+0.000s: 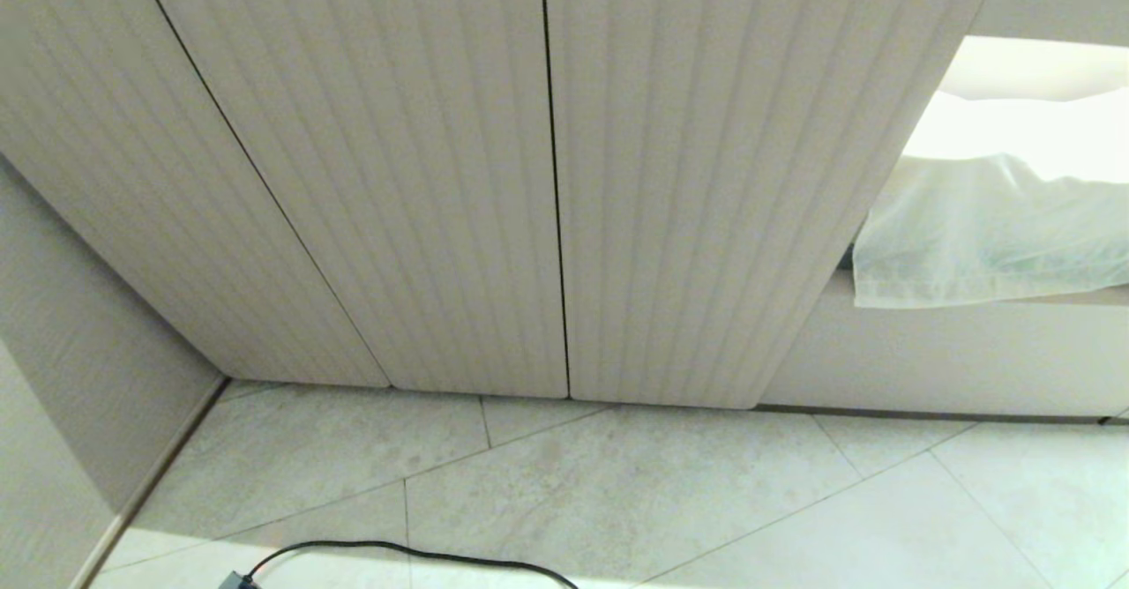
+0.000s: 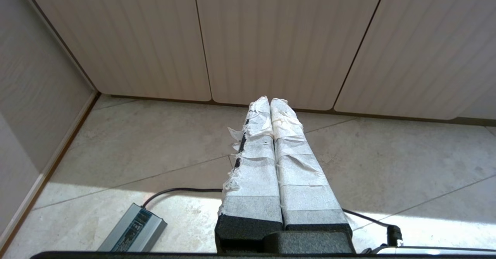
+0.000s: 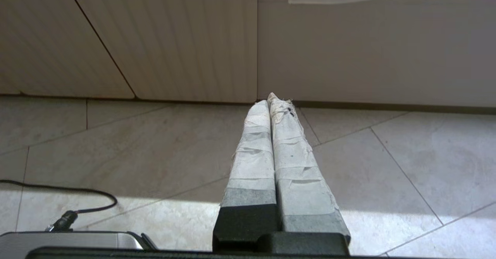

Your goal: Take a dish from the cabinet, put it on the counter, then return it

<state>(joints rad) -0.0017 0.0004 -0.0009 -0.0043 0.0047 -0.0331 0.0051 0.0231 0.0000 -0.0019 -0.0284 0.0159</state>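
Note:
The beige cabinet [image 1: 547, 175] fills the head view, its vertically ribbed, round-cornered doors all closed. The same doors show in the left wrist view as the cabinet [image 2: 271, 38] and in the right wrist view as the cabinet [image 3: 174, 38]. The dish and the counter are out of view. My left gripper [image 2: 270, 101] hangs over the floor tiles short of the doors, its tape-wrapped fingers pressed together with nothing between them. My right gripper [image 3: 269, 101] hangs the same way, shut and empty. Neither arm shows in the head view.
A pale translucent cloth [image 1: 988, 227] hangs over a ledge right of the cabinet. A black cable [image 1: 397, 554] runs across the floor tiles to a grey power brick [image 2: 133, 232]. A beige wall [image 1: 79, 377] closes the left side.

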